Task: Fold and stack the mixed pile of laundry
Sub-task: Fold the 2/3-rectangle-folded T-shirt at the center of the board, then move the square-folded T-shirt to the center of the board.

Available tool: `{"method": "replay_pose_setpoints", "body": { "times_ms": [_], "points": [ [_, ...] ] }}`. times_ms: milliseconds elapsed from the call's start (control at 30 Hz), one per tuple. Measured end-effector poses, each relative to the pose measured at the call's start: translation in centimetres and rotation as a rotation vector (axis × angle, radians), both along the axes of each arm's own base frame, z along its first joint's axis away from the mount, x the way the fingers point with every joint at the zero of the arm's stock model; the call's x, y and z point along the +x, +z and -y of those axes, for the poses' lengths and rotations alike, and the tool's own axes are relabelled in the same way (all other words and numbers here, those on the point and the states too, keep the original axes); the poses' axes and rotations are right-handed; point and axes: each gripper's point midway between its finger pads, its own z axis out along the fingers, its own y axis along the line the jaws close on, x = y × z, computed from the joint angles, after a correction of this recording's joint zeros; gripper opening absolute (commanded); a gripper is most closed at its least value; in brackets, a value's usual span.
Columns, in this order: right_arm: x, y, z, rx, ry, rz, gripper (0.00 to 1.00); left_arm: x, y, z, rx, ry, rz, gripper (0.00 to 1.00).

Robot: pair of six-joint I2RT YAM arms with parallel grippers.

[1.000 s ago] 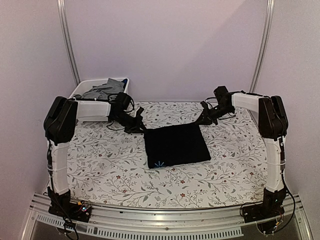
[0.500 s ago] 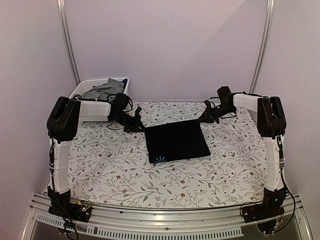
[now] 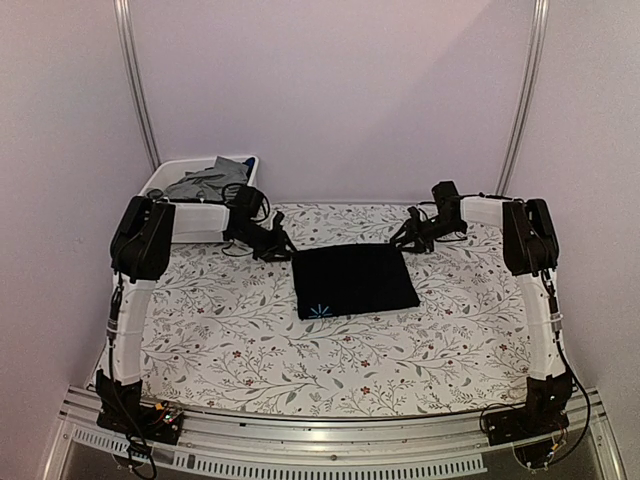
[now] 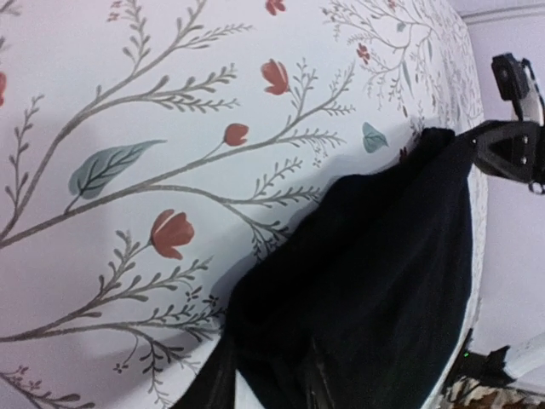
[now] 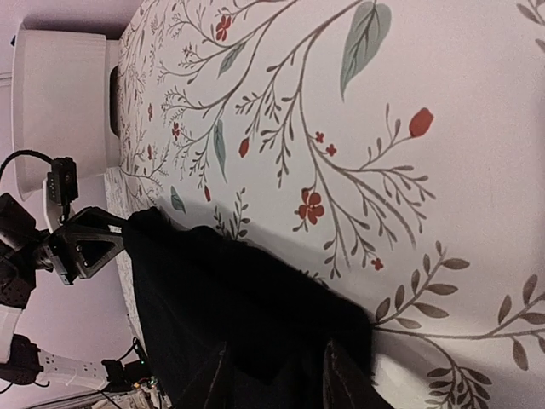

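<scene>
Change: both arms stretched farther back; black T-shirt [image 3: 355,280] shifted toward the far edge.
Left tool [image 3: 285,248]: jaws slightly parted at the shirt's far-left corner.
Right tool [image 3: 401,239]: parted likewise, far-right corner.
Room: tabletop [image 3: 220,330] shows wide nearside and on both flanks.

Looked like a robotics lab, set up as a closed test cell. Was boxed in by blank pale walls [image 3: 330,90], with bare metal poles [image 3: 133,80] at the back corners. Had two white-and-black arms [image 3: 135,250] bolted side by side to a slotted aluminium rail [image 3: 330,445] at the near edge of a floral-covered desk [image 3: 230,340]. Showed loose cables [image 3: 557,340] along the arms and exposed boards [image 3: 160,415] at the bases. Kept only staged props: a white bin [image 3: 160,180] of clothes [image 3: 208,180] at the back left.
</scene>
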Motion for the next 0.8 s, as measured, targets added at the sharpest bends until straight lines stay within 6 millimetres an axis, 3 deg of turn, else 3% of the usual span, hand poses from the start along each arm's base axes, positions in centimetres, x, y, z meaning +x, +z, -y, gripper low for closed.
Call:
{"method": "replay_pose_setpoints", "body": {
  "times_ms": [100, 233, 333, 500, 633, 733, 800],
  "points": [
    [0.6, 0.0, 0.3, 0.0, -0.013, 0.01, 0.55, 0.4, -0.5, -0.7, 0.011, 0.031, -0.013, 0.49],
    [0.9, 0.6, 1.3, -0.015, -0.031, 0.028, 0.63, 0.1, 0.4, -1.7, 0.026, 0.051, 0.009, 0.54],
    [0.4, 2.2, 2.7, -0.043, -0.041, 0.057, 0.61, -0.8, 2.8, -2.1, 0.026, 0.041, 0.049, 0.58],
    [-1.2, 7.6, 2.8, -0.029, 0.0, 0.177, 0.57, -2.2, 8.0, 0.1, 0.01, -0.076, 0.203, 0.58],
    [-3.1, 9.2, -0.2, 0.027, 0.095, 0.218, 0.56, -4.3, 8.3, 4.5, -0.043, -0.199, 0.226, 0.57],
    [-5.2, 7.9, -4.0, 0.063, 0.187, 0.194, 0.56, -5.2, 6.3, 7.2, -0.078, -0.255, 0.195, 0.54],
    [-6.3, 6.2, -6.1, 0.078, 0.236, 0.168, 0.55, -5.6, 4.0, 7.9, -0.088, -0.267, 0.154, 0.53]
  ]
}}
